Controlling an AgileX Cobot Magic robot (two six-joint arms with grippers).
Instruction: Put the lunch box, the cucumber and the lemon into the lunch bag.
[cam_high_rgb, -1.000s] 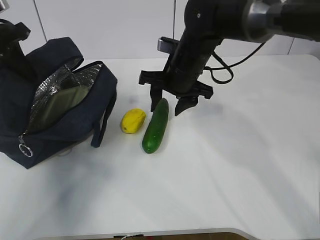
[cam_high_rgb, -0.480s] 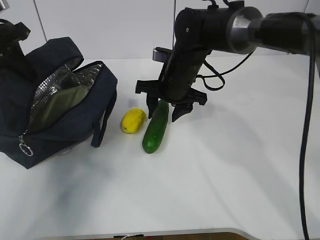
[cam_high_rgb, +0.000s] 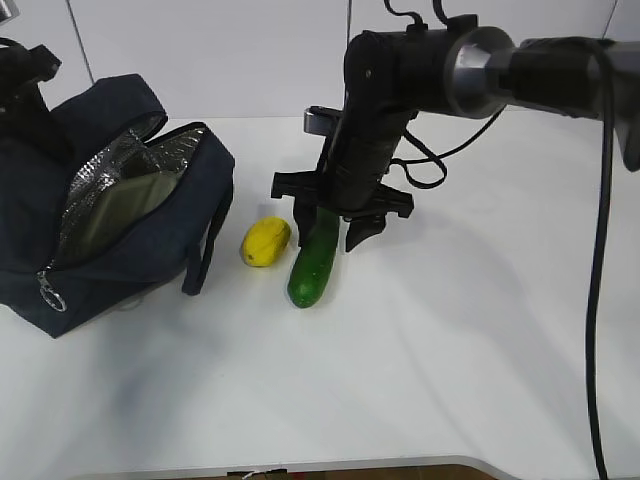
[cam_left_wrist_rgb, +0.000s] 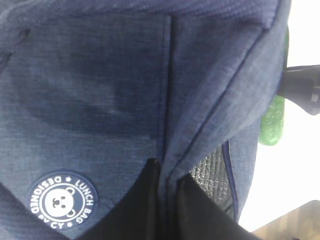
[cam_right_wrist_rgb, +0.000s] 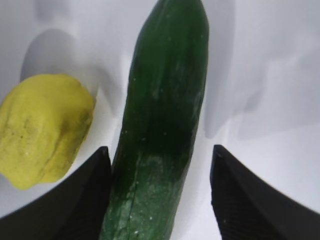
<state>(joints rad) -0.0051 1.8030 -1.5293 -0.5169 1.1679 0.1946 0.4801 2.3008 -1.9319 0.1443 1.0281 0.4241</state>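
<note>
The right gripper (cam_high_rgb: 333, 229) stands low over the far end of the cucumber (cam_high_rgb: 313, 262), its jaws spread to either side of it; the left finger (cam_right_wrist_rgb: 75, 205) sits just beside the skin, the other apart from it. The lemon (cam_high_rgb: 265, 241) lies on the white table (cam_high_rgb: 450, 350) just beside the cucumber, between it and the lunch bag (cam_high_rgb: 120, 215); the bag lies unzipped, foil lining showing, with the lunch box (cam_high_rgb: 120, 212) inside, its sage lid visible. The left gripper (cam_left_wrist_rgb: 167, 192) is pressed together on what looks like a fold of the bag's navy fabric, though the close view leaves that unsure.
</note>
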